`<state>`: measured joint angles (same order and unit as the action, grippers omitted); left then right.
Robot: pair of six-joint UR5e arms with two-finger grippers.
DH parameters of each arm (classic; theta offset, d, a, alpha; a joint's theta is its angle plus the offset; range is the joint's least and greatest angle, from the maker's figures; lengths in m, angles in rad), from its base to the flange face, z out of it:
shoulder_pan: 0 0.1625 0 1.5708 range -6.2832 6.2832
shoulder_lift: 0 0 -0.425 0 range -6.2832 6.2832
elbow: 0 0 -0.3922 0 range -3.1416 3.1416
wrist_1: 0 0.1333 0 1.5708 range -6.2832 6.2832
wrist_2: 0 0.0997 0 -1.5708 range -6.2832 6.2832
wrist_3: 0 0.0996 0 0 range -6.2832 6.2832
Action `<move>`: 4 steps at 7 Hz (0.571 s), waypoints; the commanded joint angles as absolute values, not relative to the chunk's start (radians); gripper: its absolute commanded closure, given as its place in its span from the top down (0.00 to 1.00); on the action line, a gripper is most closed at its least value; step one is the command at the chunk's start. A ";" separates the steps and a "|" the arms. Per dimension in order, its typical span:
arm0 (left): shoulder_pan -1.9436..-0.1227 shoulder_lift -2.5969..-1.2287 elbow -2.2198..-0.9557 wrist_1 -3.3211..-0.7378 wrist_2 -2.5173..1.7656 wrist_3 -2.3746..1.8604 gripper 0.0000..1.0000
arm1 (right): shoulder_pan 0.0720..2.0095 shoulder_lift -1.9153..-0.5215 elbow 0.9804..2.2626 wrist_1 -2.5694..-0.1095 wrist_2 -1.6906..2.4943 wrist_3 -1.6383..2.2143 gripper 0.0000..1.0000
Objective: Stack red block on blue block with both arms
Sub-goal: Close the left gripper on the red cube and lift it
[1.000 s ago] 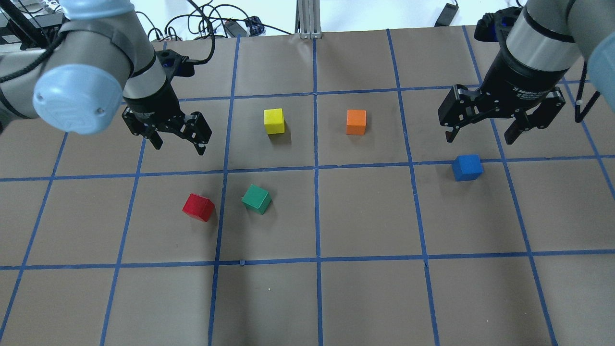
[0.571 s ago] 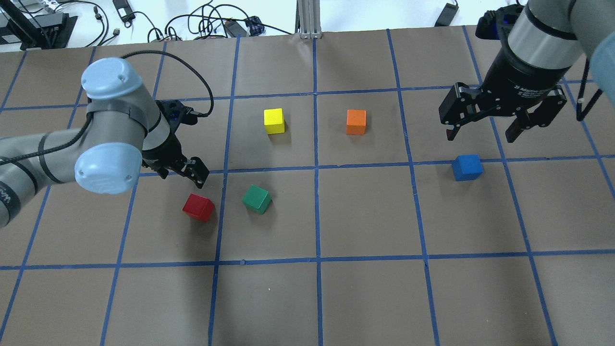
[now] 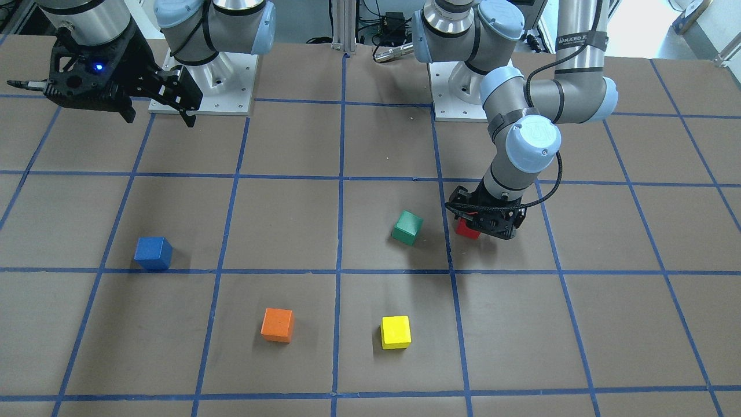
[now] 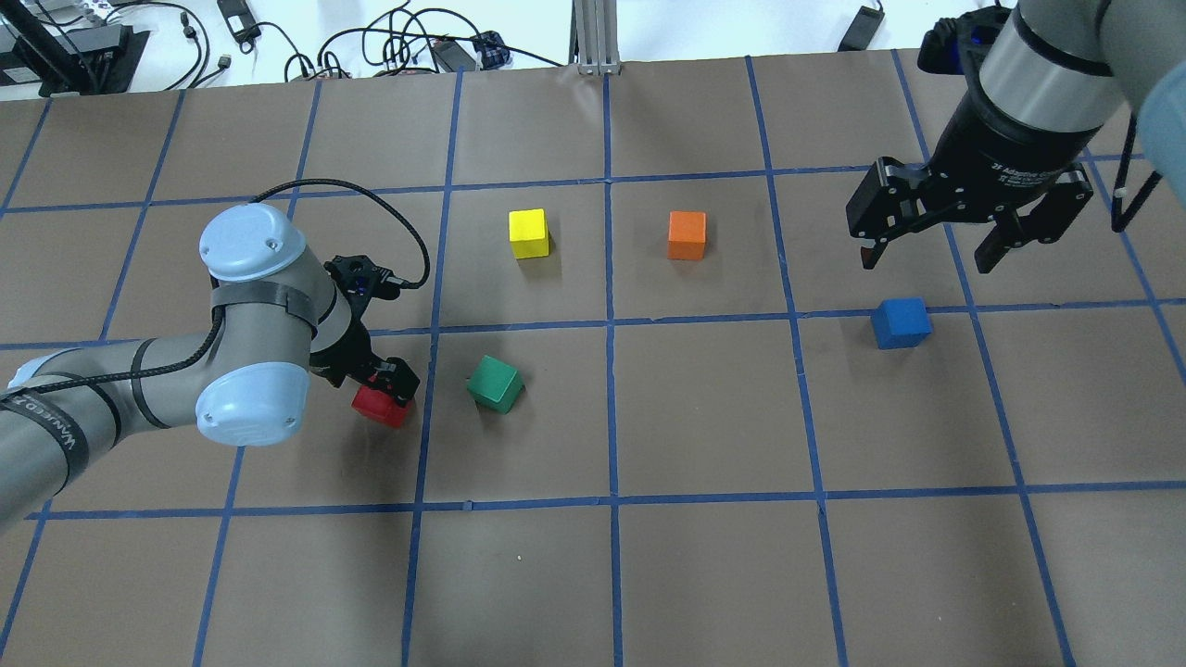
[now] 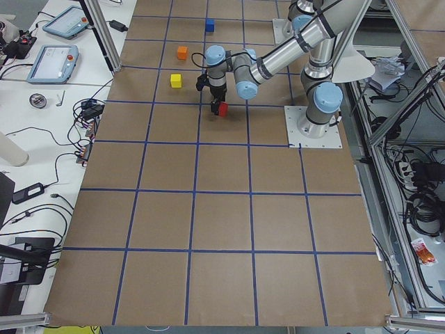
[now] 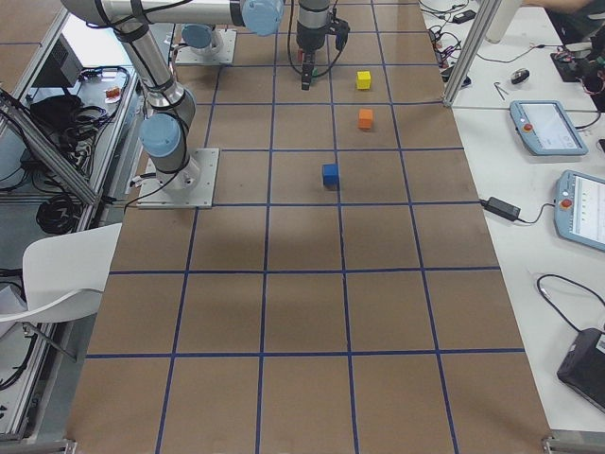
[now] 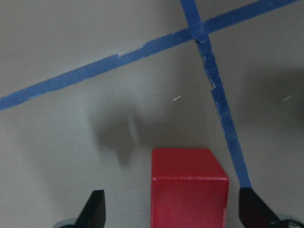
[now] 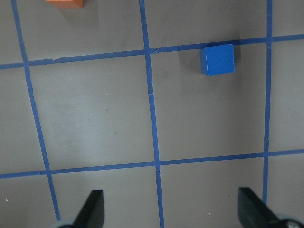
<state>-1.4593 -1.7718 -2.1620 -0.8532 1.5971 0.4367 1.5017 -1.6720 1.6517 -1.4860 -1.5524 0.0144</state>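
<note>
The red block sits on the table left of centre, also seen in the front view and the left wrist view. My left gripper is low over it, open, one finger on each side; the fingertips are apart from the block. The blue block sits on the right, also in the front view and right wrist view. My right gripper hangs open and empty above the table, behind the blue block.
A green block lies tilted just right of the red block. A yellow block and an orange block sit farther back near the middle. Blue tape lines grid the brown table. Cables lie beyond the far edge.
My left arm has swung down and forward, bringing its gripper from behind the red block to low around it. The right gripper has barely moved. No block has moved.
</note>
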 commanded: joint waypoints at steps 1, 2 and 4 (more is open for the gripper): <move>-1.460 -1.787 -2.167 -0.844 1.597 0.433 1.00 | 1.500 -1.671 1.652 -1.491 -1.551 0.014 1.00; -1.462 -1.790 -2.171 -0.845 1.597 0.434 0.84 | 1.500 -1.671 1.651 -1.490 -1.551 0.014 1.00; -1.463 -1.790 -2.171 -0.847 1.595 0.429 0.25 | 1.502 -1.671 1.652 -1.489 -1.552 0.015 1.00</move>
<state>-1.4626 -1.7894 -2.1700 -0.8455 1.5958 0.4301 1.5011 -1.6706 1.6517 -1.4896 -1.5512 0.0148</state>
